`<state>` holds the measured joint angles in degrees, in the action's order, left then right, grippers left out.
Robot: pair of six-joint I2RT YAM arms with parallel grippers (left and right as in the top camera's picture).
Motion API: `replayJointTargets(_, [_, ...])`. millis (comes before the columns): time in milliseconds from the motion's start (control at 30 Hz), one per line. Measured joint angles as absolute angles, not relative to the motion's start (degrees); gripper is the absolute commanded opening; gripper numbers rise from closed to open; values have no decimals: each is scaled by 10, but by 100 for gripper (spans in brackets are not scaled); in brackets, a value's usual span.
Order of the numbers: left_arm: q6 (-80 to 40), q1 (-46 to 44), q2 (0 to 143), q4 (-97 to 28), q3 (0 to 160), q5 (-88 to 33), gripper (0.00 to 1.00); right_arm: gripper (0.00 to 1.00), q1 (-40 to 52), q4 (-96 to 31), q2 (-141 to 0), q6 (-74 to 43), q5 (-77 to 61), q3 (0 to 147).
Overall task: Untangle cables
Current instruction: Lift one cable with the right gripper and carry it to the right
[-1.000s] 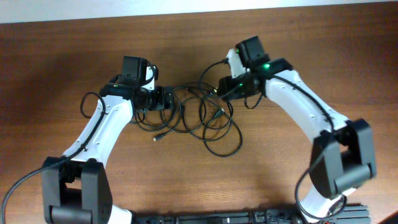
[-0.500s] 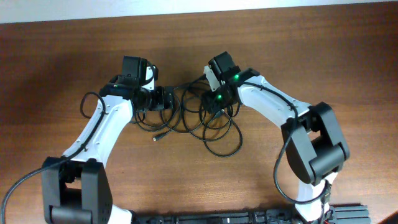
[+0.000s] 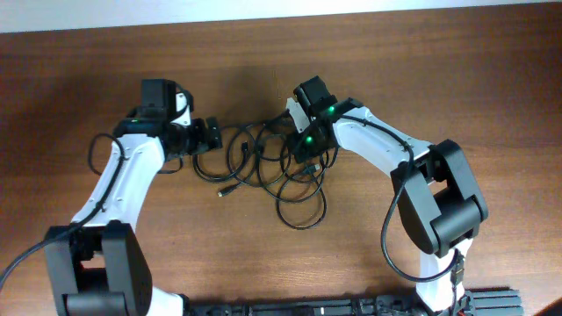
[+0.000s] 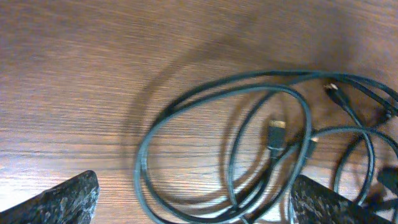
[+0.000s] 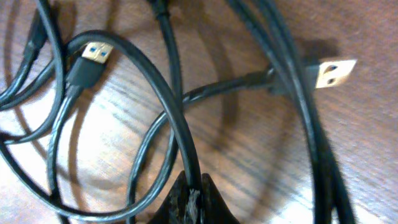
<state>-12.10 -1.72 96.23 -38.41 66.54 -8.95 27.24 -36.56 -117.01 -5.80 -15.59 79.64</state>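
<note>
Change: left claw [image 3: 205, 135] has swung left and the cables [image 3: 263, 162] have mostly stayed in place; near loop is smaller, yet the knot remains.
Grip: left claw spread wide, holding nothing; right claw [image 5: 191, 200] clenched on one black strand [image 5: 180, 134].
Place: tangle lies mid-worktop [image 3: 457, 79], between both claws.
Hidden: crossings beneath right claw; which plug ends which cable.

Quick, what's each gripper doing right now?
Left gripper: open, jaws wide apart, holding nothing.
Right gripper: shut on a black cable.
</note>
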Motion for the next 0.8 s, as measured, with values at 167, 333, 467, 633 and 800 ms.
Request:
replayJointTargets(167, [-121,3,962,-391,665,-90,100,4,267,-469,-1167,-58,-184,852])
replayJointTargets(333, [-123,3,962,-394,665,-90,100,4,244,-525,-1125,-58,-262,1036])
replayJointTargets(467, [-123,3,962,-397,665,-90,99,4,229,-529,-1062,-58,-315,1164])
replayJointTargets(633, [-123,3,962,-397,665,-90,99,4,229,-526,-1026,-58,-334,1224])
replayJointTargets(800, [-123,3,962,-397,665,-90,99,4,229,-503,-1024,-58,-338,1225])
